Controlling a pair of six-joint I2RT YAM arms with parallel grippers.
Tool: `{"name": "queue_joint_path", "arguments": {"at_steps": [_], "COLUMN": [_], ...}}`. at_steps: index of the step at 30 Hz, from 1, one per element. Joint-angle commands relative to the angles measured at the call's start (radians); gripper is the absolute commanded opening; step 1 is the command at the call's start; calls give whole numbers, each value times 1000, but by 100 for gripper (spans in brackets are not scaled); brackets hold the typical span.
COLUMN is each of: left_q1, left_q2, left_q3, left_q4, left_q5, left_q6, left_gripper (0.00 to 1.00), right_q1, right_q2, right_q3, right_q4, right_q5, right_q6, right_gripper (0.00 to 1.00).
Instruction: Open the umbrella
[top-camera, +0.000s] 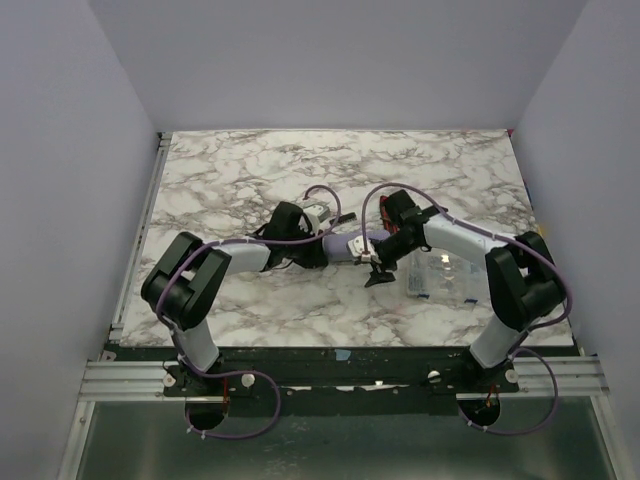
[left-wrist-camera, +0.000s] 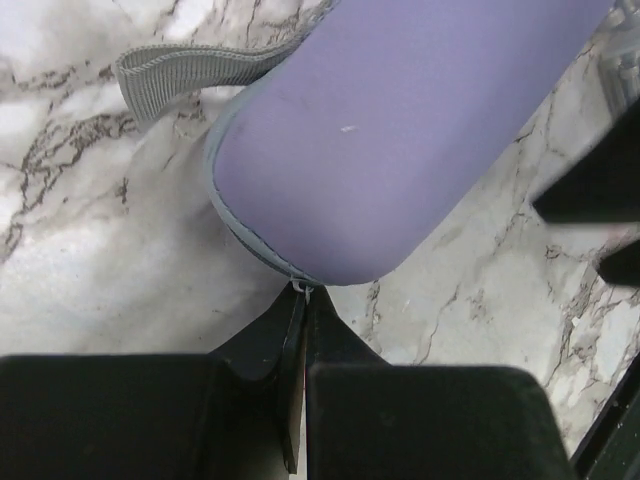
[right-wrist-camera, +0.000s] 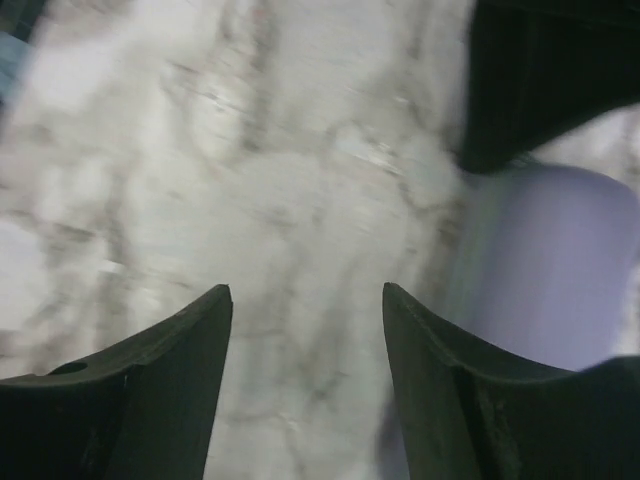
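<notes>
Unsheathing step: left end effector pinched shut on sleeve zip end, mid-worktop. Right end effector part open, empty, beside it. Next, probably: right grips sleeve, unzip.

You see the umbrella sleeve in plain lavender, edged grey, its ribbed strap grey too; the table is white marble veined grey.

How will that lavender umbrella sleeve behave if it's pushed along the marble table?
The lavender sleeve looks round and tubular, so it would probably roll sideways. Its smooth fabric may slide easily on the marble table. The grey strap looks floppy, likely to trail.
</notes>
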Motion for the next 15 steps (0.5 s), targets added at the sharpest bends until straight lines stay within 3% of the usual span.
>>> {"name": "queue_joint_path", "arguments": {"at_steps": [1,8,12,15], "left_q1": [-3,7,9,10], "left_q2": [24,46,52,53], "left_q3": [40,41,37,42], "left_q4": [-12,-23,-27,-30], "left_q5": [16,18,20,20], "left_q6": [60,136,166,160], "left_gripper": [0,0,0,0], "right_q1": [26,-100,-169,-169], "right_q2": [38,261,367,429], "right_q3": [115,492,629,694], "right_q4": [-340,-351,-283,-285], "right_q5": [-148,-265,-249,-195], "right_q6": [112,657,823,828], "right_gripper": [65,69,70,70]}}
